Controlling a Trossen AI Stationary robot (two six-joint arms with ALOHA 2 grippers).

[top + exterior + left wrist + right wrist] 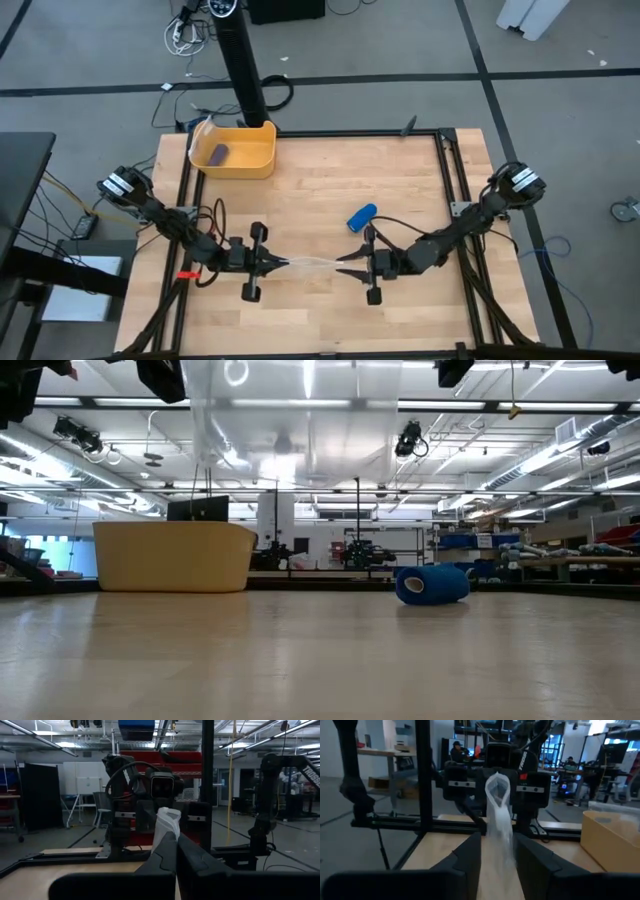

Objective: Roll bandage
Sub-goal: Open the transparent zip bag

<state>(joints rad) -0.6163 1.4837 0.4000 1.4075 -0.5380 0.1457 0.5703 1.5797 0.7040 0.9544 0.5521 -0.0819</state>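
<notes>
The bandage (pixel 362 216) is a bright blue roll lying on its side on the wooden table, right of the middle; the low view shows the bandage (pixel 432 584) resting there alone. A clear crinkled plastic bag (pixel 310 265) stretches level between my two grippers, high above the table near its front edge. My left gripper (pixel 275 263) is shut on the bag's left end. My right gripper (pixel 345 264) faces it, and its fingers stand apart on either side of the bag's other end (pixel 498 805). My left gripper pinches the bunched left end of the bag (pixel 167 827) between its two shut fingers. The fingers lie about level and point toward the table's right. The bag is lifted clear of the table and runs on toward the right gripper. My right gripper has the bag's right end (pixel 499 845) between its spread fingers; whether the fingers touch it I cannot tell.
A yellow bin (pixel 240 170) stands at the far left of the table with a small dark purple block (pixel 218 153) inside. A black post (pixel 243 70) rises behind the bin. Bare wood lies between the bin and the arms.
</notes>
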